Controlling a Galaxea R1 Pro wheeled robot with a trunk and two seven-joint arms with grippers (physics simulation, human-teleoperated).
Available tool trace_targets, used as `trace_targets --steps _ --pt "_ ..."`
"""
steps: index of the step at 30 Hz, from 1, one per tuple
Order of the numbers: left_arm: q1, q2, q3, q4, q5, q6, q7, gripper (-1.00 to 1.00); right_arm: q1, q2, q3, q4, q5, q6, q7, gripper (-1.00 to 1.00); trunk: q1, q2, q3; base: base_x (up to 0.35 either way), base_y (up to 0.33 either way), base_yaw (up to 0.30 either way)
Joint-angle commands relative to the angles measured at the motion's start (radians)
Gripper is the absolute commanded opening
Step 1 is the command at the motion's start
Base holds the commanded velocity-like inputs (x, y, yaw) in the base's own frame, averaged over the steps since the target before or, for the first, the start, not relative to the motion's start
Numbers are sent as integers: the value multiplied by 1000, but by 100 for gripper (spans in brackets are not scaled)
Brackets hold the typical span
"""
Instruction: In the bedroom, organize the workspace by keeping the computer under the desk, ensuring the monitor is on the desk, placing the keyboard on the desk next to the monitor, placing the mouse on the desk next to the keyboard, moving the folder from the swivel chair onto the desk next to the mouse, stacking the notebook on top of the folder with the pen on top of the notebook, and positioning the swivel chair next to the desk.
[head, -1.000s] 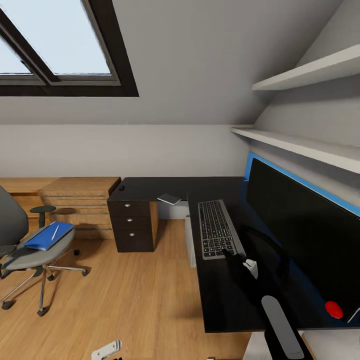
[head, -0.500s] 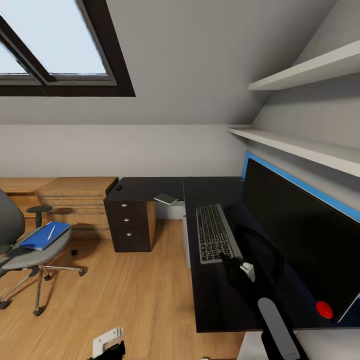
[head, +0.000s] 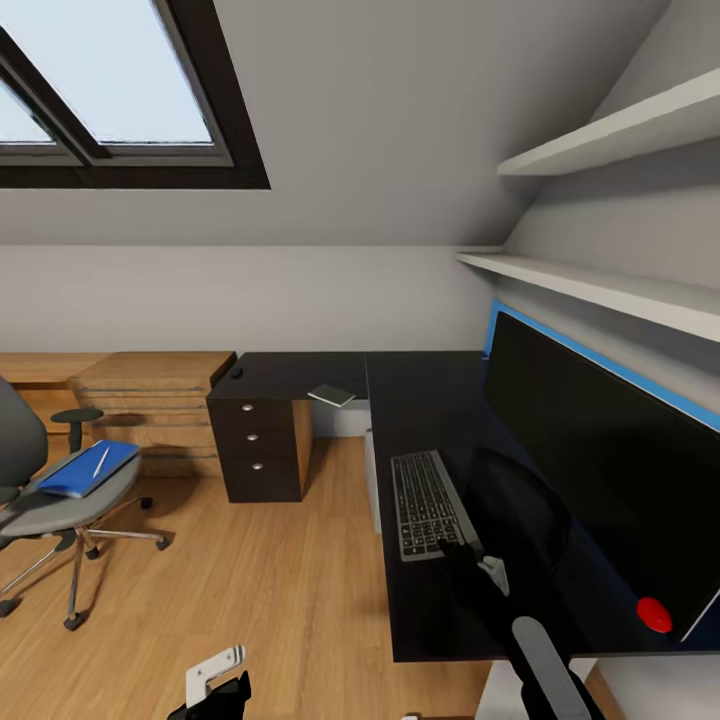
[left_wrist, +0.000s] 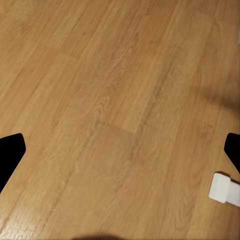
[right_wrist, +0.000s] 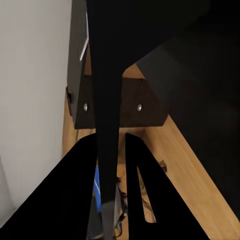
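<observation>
Right pincer (head: 478, 560) clamped on near short end of keyboard (head: 426, 504), held just above worktop (head: 420, 390) beside monitor (head: 600, 470). Long axis runs away frm robot. Left pincer (head: 215, 680) spread open, low over floor.

Black two-fingered right gripper (head: 462, 545) extended forward on a dark arm with pale grey forearm panel, fingers pinched on a thin black edge; black-and-white left gripper (head: 215, 685) low, jaws spread.
</observation>
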Motion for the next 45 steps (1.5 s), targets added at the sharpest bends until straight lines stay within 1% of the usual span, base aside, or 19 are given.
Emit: trace_targets --steps 1,5,8,10,12,13,15,16,17,19,21,30,33,39,41,45 --pt "-1 0 -2 -1 6 3 7 100 -1 1 -6 1 -2 7 3 -100 4 -8 -5 0 0 0" --pt "-1 0 -2 -1 6 3 8 100 -1 1 -14 1 -3 7 3 -100 19 -36 -17 0 0 0" --pt "-1 0 -2 -1 5 2 9 100 -1 1 -34 1 -4 8 3 -100 31 -57 -26 0 0 0" --pt "-1 0 -2 -1 5 2 9 100 -1 1 -39 1 -4 9 4 -100 39 -71 -33 0 0 0" --pt "-1 0 -2 -1 5 3 9 100 0 1 -43 2 -13 10 4 -100 46 -85 -39 0 0 0" --pt "-1 0 -2 -1 5 3 9 100 -1 1 -43 1 -31 10 4 -100 50 -92 -42 0 0 0" --pt "-1 0 -2 -1 5 3 9 100 0 -1 -44 1 -93 10 4 -100 58 -106 -48 0 0 0" --pt "-1 0 -2 -1 5 3 9 100 0 -6 -43 1 -123 10 4 -100 62 -113 -52 0 0 0" --pt "-1 0 -2 -1 5 3 9 100 0 -12 -42 1 -145 11 3 -100 65 -120 -55 0 0 0" --pt "-1 0 -2 0 5 3 9 100 0 -21 -40 2 -170 12 3 -100 73 -134 -61 0 0 0" --pt "-1 0 -2 1 5 3 9 100 0 -25 -39 2 -178 12 3 -100 81 -148 -67 0 0 0" --pt "-1 0 -2 1 4 3 9 100 0 -30 -39 1 -187 12 3 -100 115 -211 -95 0 0 0" --pt "-1 0 -2 4 4 3 9 100 0 -30 -39 2 -187 12 3 -100 115 -211 -95 0 0 0" --pt "-1 1 -1 36 5 2 6 100 0 -29 -39 2 -187 11 2 -100 115 -211 -95 0 0 0" --pt "-1 2 1 58 4 2 7 100 0 -29 -38 2 -187 10 2 -100 115 -211 -95 22 -138 0" --pt "-1 3 2 67 4 2 7 100 -1 -28 -37 2 -186 10 2 -100 115 -211 -95 97 -238 0"
